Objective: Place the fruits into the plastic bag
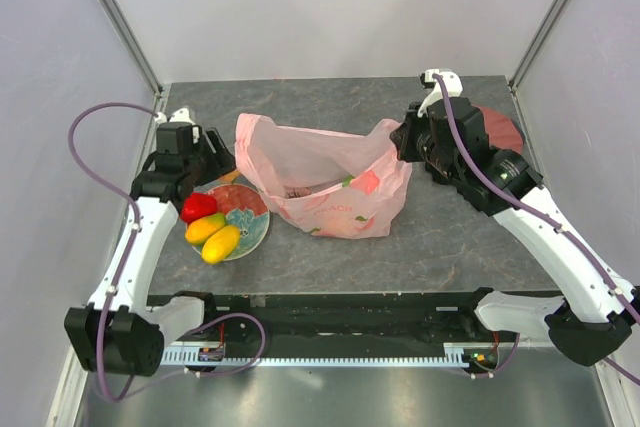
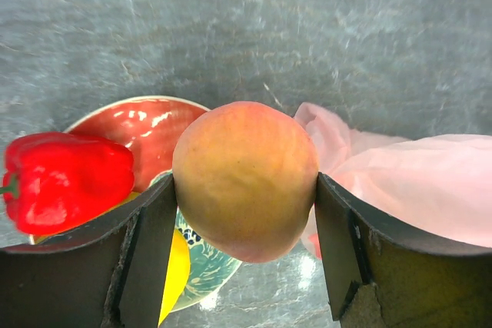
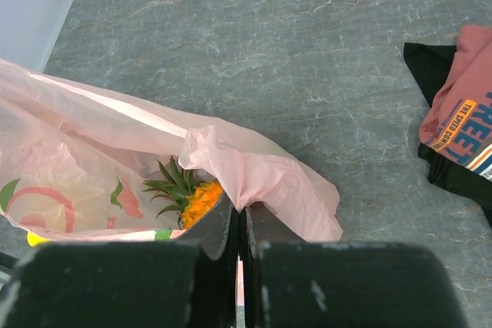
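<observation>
Nearest the lens: round orange-pink toy peach, clamped at its widest between the spread black fingers of the left gripper, clear of the table, above the far rim of the round red plate with blue-green floral pattern. On that plate: glossy red toy pepper and two yellow oblong toy mangoes, touching one another.

Just right of the peach: thin crinkly pale-pink plastic carrier bag, lying mid-table, mouth toward the far side. Right edge of the mouth pinched between the pressed-together fingers of the right gripper and lifted off the surface.

Seen only from the right wrist: orange toy pineapple with green leaves, inside the bag. Seen clearly only from the left wrist: the peach, mostly hidden under the gripper from overhead.

Beyond the right gripper, near the far right corner: folded dark-red printed T-shirt. Bare grey marbled tabletop near-right of the bag and along the far edge; pale walls close on both sides.
</observation>
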`<state>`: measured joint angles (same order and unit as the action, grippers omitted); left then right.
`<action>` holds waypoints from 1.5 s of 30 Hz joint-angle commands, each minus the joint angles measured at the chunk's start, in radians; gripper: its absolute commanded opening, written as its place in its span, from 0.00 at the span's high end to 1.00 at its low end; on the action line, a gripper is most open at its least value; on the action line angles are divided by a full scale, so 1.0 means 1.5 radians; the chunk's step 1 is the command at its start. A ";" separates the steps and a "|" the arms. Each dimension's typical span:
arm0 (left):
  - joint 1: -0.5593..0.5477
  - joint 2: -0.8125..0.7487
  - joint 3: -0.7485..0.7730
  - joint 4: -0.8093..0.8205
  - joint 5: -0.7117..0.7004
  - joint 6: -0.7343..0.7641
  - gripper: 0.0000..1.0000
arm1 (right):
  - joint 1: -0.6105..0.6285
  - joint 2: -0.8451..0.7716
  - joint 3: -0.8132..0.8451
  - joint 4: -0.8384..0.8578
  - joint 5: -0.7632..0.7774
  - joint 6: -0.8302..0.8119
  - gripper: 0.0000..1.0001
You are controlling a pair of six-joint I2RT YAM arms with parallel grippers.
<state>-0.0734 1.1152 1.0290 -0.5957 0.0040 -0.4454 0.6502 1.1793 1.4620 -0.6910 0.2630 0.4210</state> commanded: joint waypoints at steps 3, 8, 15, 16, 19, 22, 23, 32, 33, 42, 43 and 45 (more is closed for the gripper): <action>0.010 -0.059 0.041 -0.001 -0.069 -0.034 0.76 | -0.002 -0.003 0.009 0.021 0.013 -0.016 1.00; 0.013 -0.071 0.113 -0.012 -0.076 -0.030 0.76 | -0.002 -0.002 0.007 0.023 0.015 -0.017 1.00; 0.012 -0.070 0.204 -0.011 -0.067 -0.010 0.78 | -0.002 -0.005 0.002 0.023 0.009 -0.023 1.00; 0.013 -0.069 0.223 -0.011 -0.062 -0.008 0.79 | -0.002 -0.006 0.001 0.023 0.010 -0.025 1.00; 0.010 -0.071 0.257 -0.012 -0.046 -0.006 0.79 | -0.002 -0.008 0.000 0.020 0.011 -0.033 1.00; 0.008 -0.070 0.293 -0.011 -0.036 -0.001 0.78 | -0.002 -0.007 0.001 0.019 0.010 -0.037 1.00; 0.008 -0.070 0.304 -0.012 -0.033 0.001 0.78 | -0.002 -0.007 0.001 0.019 0.006 -0.038 1.00; 0.003 -0.039 0.416 -0.007 0.028 0.019 0.78 | -0.002 -0.006 0.000 0.024 0.006 -0.043 1.00; 0.001 -0.033 0.422 -0.006 0.039 0.015 0.78 | -0.003 -0.006 0.000 0.024 0.007 -0.044 1.00; -0.154 0.039 0.488 0.010 0.040 0.014 0.78 | -0.002 -0.007 -0.003 0.024 0.012 -0.058 1.00; -0.192 0.046 0.492 0.014 0.031 0.013 0.78 | -0.003 -0.006 -0.004 0.025 0.012 -0.058 1.00; -0.235 0.070 0.497 0.016 0.020 0.015 0.78 | -0.002 -0.002 -0.003 0.024 0.012 -0.058 1.00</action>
<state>-0.3199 1.1809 1.7214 -0.6182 0.0525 -0.4515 0.6502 1.1790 1.4620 -0.6891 0.2676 0.3489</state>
